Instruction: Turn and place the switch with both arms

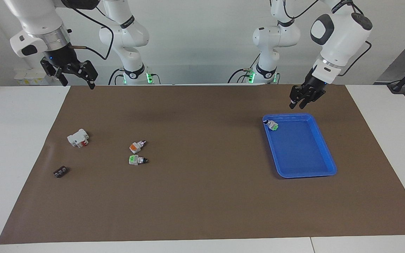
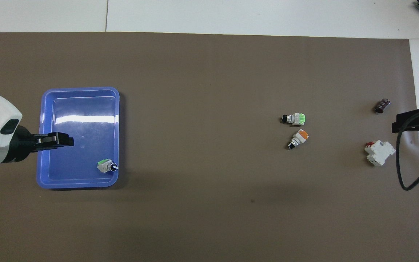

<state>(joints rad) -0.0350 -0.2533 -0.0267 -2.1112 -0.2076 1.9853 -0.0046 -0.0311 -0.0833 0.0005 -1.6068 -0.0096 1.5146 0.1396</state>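
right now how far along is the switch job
Done: a green-faced switch lies in the blue tray. In hand: nothing; the left gripper hangs empty above the tray, the right gripper waits open. Left: an orange-faced and a green-faced switch lie on the mat.

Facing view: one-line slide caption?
Green-faced switch lies in the blue tray; left end effector raised above it.

Switch in tray, corner nearest robots. Two switches mid-mat; breaker at their 10 o'clock in facing view.
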